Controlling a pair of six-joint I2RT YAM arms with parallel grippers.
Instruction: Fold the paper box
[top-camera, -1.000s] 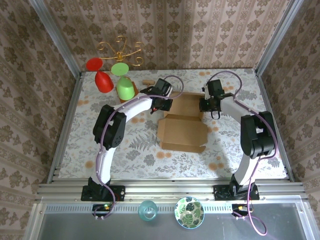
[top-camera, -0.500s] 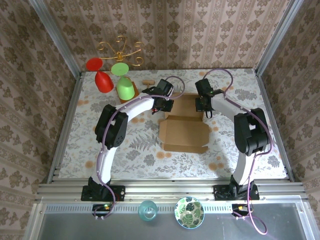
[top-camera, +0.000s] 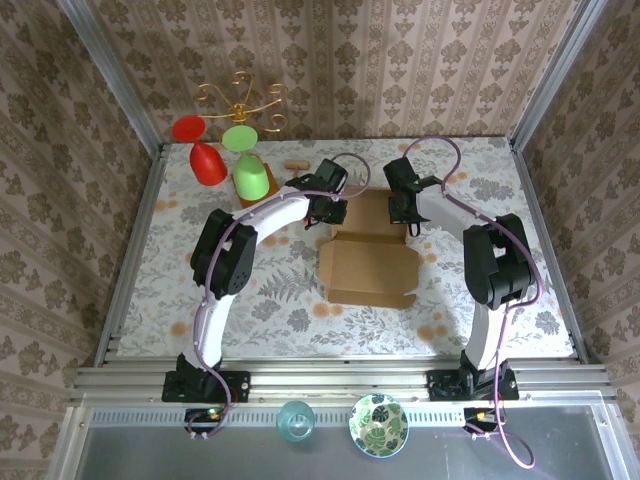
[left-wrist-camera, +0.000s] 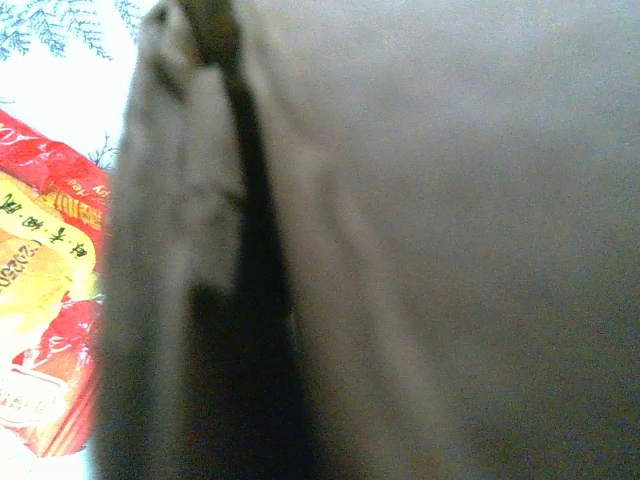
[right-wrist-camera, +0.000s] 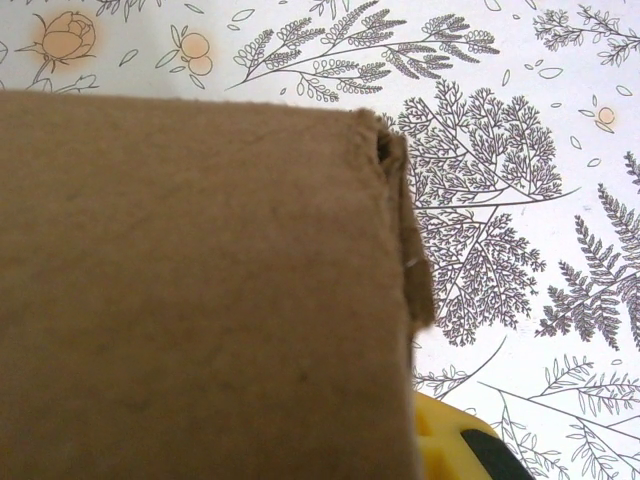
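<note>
Brown cardboard is the main thing on the floral-patterned table (top-camera: 250, 290).

- The paper box (top-camera: 368, 262) sits near the middle of the table, slightly toward the far edge and the right side. Its near panel lies flat, with small flaps at both side edges. Its far panel runs back between the two grippers.
- Left arm: curves in from the near left, with the left gripper (top-camera: 326, 212) at the box's far-left corner. From the left wrist, dark blurred cardboard sits hard against the lens. Cannot tell whether the jaws are spread or pressed together, nor whether they hold anything.
- Right arm: reaches in from the near right, with the right gripper (top-camera: 407, 214) at the far-right edge of the box. Its jaws are pressed together. Whether cardboard is pinched between them cannot be made out. From the right wrist, a cardboard panel with a frayed corner covers the left of the view, with patterned table beyond it.
- Far-left corner: a gold wire rack (top-camera: 240, 100) stands at the back wall. In front of it are a red goblet (top-camera: 205, 160) and a green goblet (top-camera: 250, 176), close together.
- Near ledge, in front of the arm bases: a leaf-patterned bowl (top-camera: 378, 424), with a teal glass (top-camera: 296, 420) just to its left.
- A red-and-yellow packet (left-wrist-camera: 40, 300) lies on the table beside the cardboard in the left wrist view.
- A small tan piece (top-camera: 296, 162) lies near the far edge, right of the green goblet.
</note>
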